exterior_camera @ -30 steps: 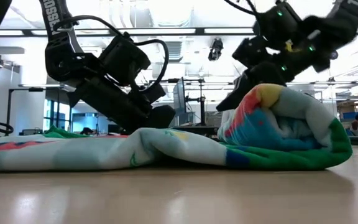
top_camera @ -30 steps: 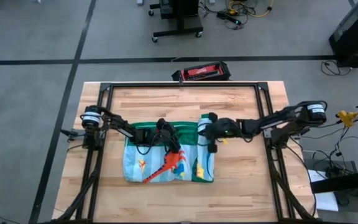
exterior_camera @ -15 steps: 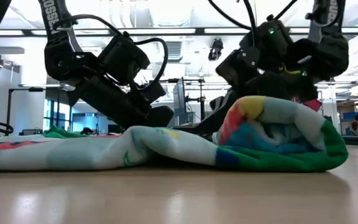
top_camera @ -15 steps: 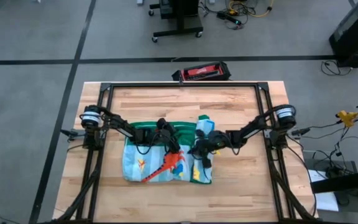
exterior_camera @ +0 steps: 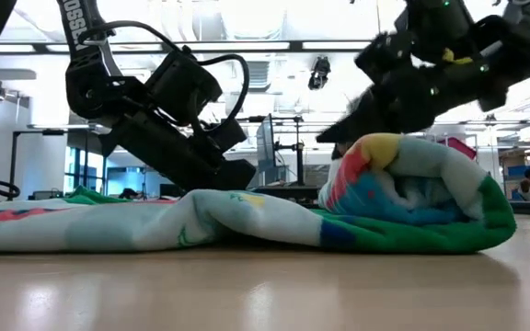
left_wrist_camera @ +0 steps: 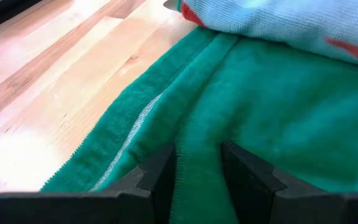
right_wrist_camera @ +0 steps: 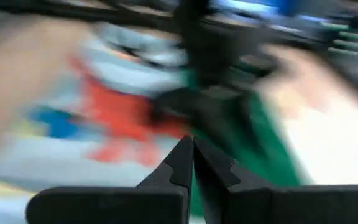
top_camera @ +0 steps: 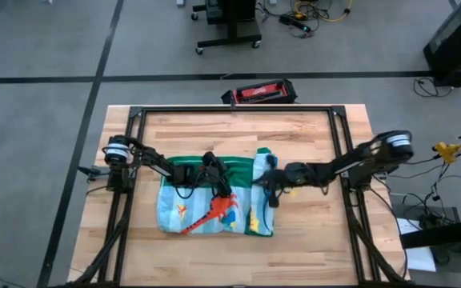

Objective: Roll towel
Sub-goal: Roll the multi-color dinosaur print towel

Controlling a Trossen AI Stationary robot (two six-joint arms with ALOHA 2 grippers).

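Observation:
The towel point(top_camera: 202, 210) lies on the table, its flat part showing red and blue dinosaurs and a green border. Its right end is rolled up into a thick roll point(top_camera: 261, 210), which also shows in the low view point(exterior_camera: 421, 198). My left gripper point(top_camera: 213, 172) is at the towel's far green edge, shut on it. My right gripper point(top_camera: 269, 186) is just above the far part of the roll, and its fingers are shut in the right wrist view point(right_wrist_camera: 192, 158). My left gripper pinches a raised ridge of the towel's green border point(left_wrist_camera: 197, 134) between its two fingers, at the far edge. The fingers slant down from the far left side. The towel lies slack on the table. My right gripper: I cannot tell whether it touches the roll.
A black frame point(top_camera: 134, 160) runs round the tabletop. A red and black box point(top_camera: 258, 92) lies beyond the far edge. Bare wood shows far of the towel point(top_camera: 230, 132) and to its right point(top_camera: 314, 228).
My right gripper went down and toward the table's left and near edge onto the roll, then came back up and a little right. The roll shifted slightly left and stays rolled.

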